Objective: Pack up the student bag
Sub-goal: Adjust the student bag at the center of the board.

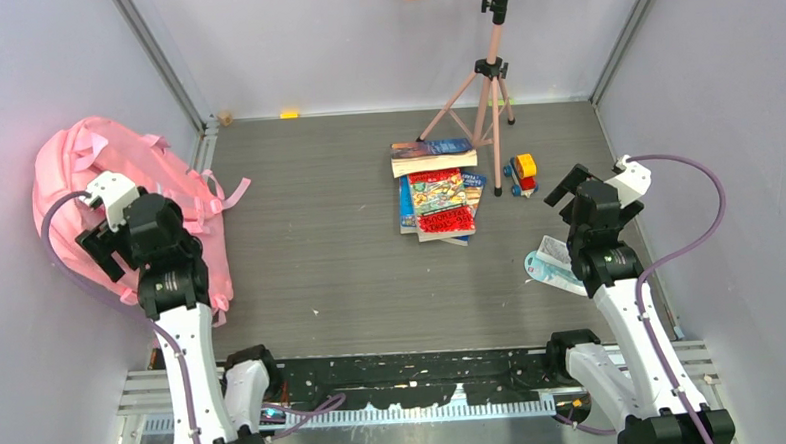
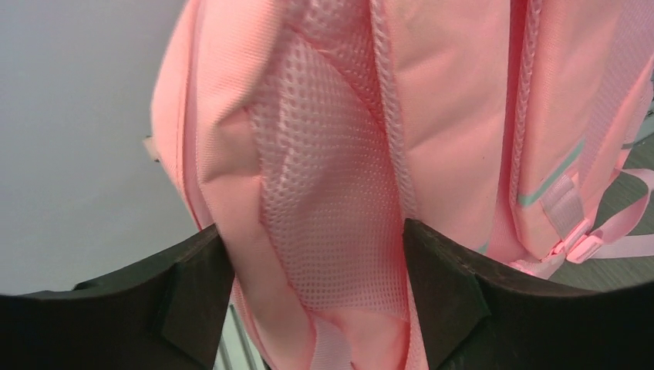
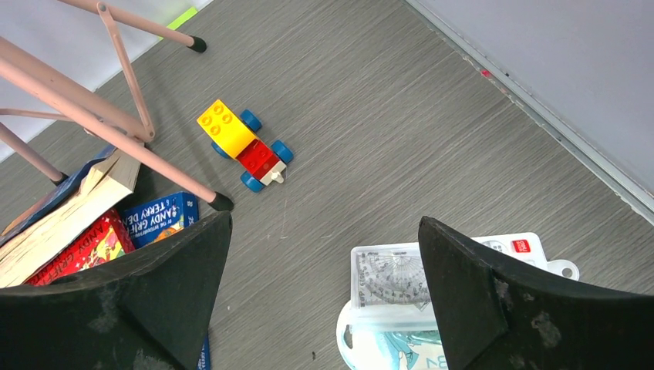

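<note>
The student bag (image 1: 76, 171) is a large pink backpack slumped against the left wall. My left gripper (image 1: 110, 239) hangs right over it. In the left wrist view the bag's pink mesh panel (image 2: 332, 193) fills the gap between my left gripper's (image 2: 311, 254) wide-open jaws. My right gripper (image 1: 571, 196) is open and empty above the table at the right. In the right wrist view my right gripper (image 3: 324, 254) frames bare table beside a clear geometry case (image 3: 389, 281).
A stack of books (image 1: 438, 190) lies mid-table and also shows in the right wrist view (image 3: 77, 239). A toy brick car (image 1: 522, 172) stands right of it (image 3: 243, 146). A pink tripod (image 1: 488, 88) stands behind them. The stationery packet (image 1: 556, 262) and a clear geometry case lie at the right.
</note>
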Action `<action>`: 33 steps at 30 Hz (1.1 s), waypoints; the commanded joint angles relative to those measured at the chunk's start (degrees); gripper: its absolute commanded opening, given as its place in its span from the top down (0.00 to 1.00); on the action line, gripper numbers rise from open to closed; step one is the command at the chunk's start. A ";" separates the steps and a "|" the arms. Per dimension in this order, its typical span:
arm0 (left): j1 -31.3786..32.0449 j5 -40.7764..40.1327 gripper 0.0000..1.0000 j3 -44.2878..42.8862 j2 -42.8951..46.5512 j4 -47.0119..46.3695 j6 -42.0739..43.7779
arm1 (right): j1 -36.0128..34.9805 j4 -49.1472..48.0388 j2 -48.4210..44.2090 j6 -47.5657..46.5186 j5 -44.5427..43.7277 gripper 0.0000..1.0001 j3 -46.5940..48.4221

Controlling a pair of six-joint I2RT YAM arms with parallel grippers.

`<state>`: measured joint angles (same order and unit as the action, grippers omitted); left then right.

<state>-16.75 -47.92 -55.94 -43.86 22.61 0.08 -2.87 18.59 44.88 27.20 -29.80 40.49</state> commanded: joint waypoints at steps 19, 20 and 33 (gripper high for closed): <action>9.33 33.21 1.00 -0.47 -1.52 -0.35 -6.14 | 0.06 -1.65 1.34 -0.14 4.35 0.02 1.49; 11.60 33.70 1.00 -0.27 -1.50 -0.56 -5.95 | 0.06 -1.51 1.52 -0.26 4.95 0.02 1.72; 35.72 47.17 1.00 2.78 -3.29 -2.33 -1.80 | 0.00 4.08 12.29 4.15 30.15 0.00 12.15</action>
<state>14.68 -8.75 -53.54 -46.63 21.26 -1.48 -2.87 20.69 54.87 29.10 -8.49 48.16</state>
